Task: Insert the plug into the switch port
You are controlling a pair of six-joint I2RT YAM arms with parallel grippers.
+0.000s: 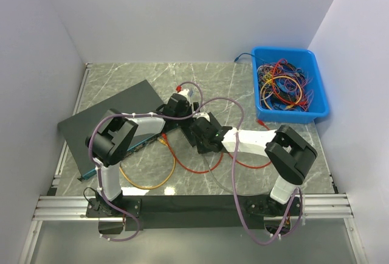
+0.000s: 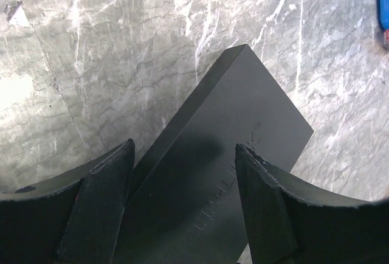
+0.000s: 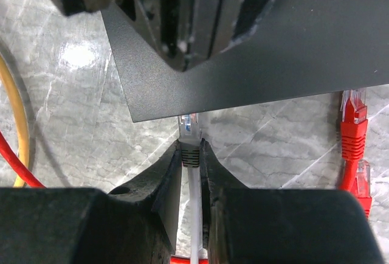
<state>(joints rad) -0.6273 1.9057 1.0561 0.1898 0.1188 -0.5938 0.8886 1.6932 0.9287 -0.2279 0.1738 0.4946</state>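
Right gripper (image 3: 190, 154) pinches the white plug (image 3: 189, 128) just behind its clear tip, and the tip sits at the switch (image 3: 255, 63) front edge; it doesn't look seated yet.
Port itself is hidden under the switch edge in the right wrist view, so alignment can't be confirmed. Risks: plug slightly off-axis or latch side wrong, so it jams on the port lip. Push force could slide the switch, since the left gripper (image 2: 183, 148) is spread wide astride its end and contact is unclear. The plug could also slip back between the pads. A loose red plug (image 3: 352, 115) lies just beside the front edge, to the right of the white one. Blue bin (image 1: 292, 117) at far right holds a tangle of spare cables (image 1: 282, 84), well apart from the work.
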